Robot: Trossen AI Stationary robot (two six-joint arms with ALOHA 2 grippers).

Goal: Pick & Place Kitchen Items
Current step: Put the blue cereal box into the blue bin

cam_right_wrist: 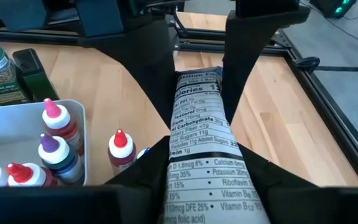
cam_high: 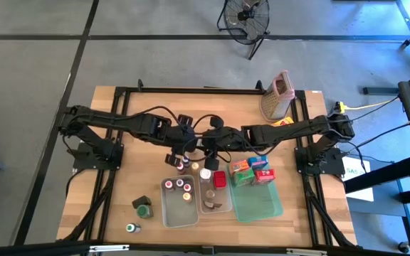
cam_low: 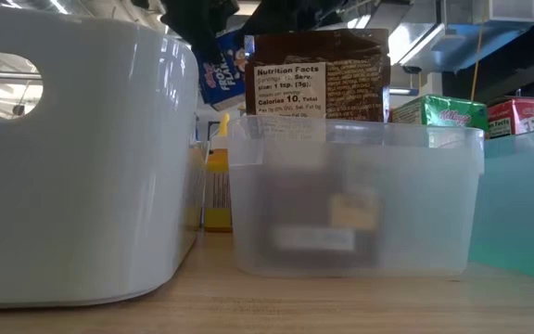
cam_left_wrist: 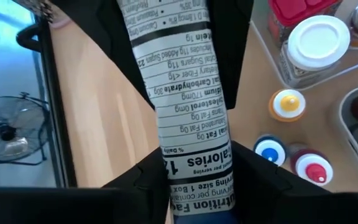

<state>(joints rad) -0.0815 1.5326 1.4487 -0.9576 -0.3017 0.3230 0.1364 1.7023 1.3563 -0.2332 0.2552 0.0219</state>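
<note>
**High view.** My left claw [cam_high: 181, 147] and my right claw [cam_high: 211, 145] meet tip to tip at the table's centre. What lies between them is hidden by the arms. From there the long clear tub [cam_high: 166, 213] of bottles sits at 6 o'clock, the green tray [cam_high: 258, 208] at 4 and the grater [cam_high: 277, 96] at 2.

**Low view.** Every view shows colour. A blue carton [cam_low: 221, 79] hangs off the table under a dark claw, at 11 o'clock from the small tub [cam_low: 355, 213] holding a brown packet [cam_low: 318, 88].

**Left wrist view.** The carton's nutrition panel runs between my left fingers, which are opening to let it go. The other claw grips its far end. A white-capped jar [cam_left_wrist: 319, 40] stands beside it.

**Right wrist view.** My right fingers are pressed on the same carton. A red-tipped bottle [cam_right_wrist: 120, 148] stands outside the tub.
</note>
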